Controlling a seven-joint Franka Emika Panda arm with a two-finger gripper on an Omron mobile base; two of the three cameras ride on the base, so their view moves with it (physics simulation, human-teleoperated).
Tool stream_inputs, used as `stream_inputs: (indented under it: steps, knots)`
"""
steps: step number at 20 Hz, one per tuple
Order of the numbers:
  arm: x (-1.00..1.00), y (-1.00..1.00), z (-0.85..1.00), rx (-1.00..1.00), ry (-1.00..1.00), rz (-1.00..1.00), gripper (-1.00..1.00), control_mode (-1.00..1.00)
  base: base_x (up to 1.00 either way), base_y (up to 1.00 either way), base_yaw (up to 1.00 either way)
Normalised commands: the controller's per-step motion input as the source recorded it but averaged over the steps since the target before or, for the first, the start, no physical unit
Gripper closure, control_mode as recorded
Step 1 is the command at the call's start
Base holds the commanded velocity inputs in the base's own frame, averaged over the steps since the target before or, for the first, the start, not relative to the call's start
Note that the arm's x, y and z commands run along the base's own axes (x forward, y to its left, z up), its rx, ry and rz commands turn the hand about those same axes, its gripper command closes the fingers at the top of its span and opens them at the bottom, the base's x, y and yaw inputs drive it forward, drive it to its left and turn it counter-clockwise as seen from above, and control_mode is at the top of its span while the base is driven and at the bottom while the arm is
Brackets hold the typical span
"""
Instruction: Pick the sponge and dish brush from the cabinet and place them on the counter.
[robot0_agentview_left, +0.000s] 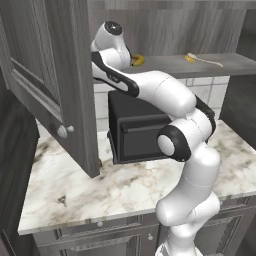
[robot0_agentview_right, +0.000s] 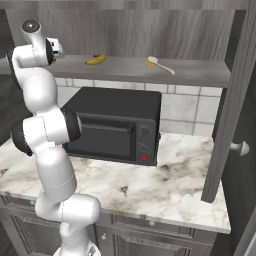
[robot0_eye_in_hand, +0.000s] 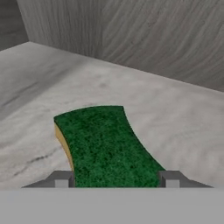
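**Between the fingertips: a soft sponge on the shelf**

On the cabinet (robot0_eye_in_hand: 131, 48) shelf lies the sponge (robot0_eye_in_hand: 105, 144), green top over yellow, between the spread, unclosed tips of the gripper (robot0_eye_in_hand: 117, 179). It looks light and squashy (grip its long sides gently). Farther along rests the dish brush (robot0_agentview_right: 160, 64); below, the counter (robot0_agentview_right: 175, 185)

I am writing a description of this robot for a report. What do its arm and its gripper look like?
The arm is glossy white, made of rounded tubular segments with dark, almost black joint rings and round end caps. A dark band runs along the upper link. The gripper shows two small, blocky dark grey fingertips. I see no cables.
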Motion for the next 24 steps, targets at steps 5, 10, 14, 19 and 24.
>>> stream_inputs:
  steps: [5,10,14,19,24]
  knots:
    - [-0.04,-0.01,-0.15,0.00,0.00,0.02,1.00,-1.00,0.00,0.00,0.00]
    - [-0.40,-0.06,-0.01,0.00,-0.02,0.04,1.00,-1.00,0.00,0.00,0.00]
    - [-0.66,-0.13,0.00,0.00,-0.08,0.05,1.00,-1.00,0.00,0.00,0.00]
    - [-0.76,-0.21,0.00,0.00,-0.13,0.05,1.00,-1.00,0.00,0.00,0.00]
    - [-0.82,-0.35,0.00,0.00,-0.10,0.03,1.00,-1.00,0.00,0.00,0.00]
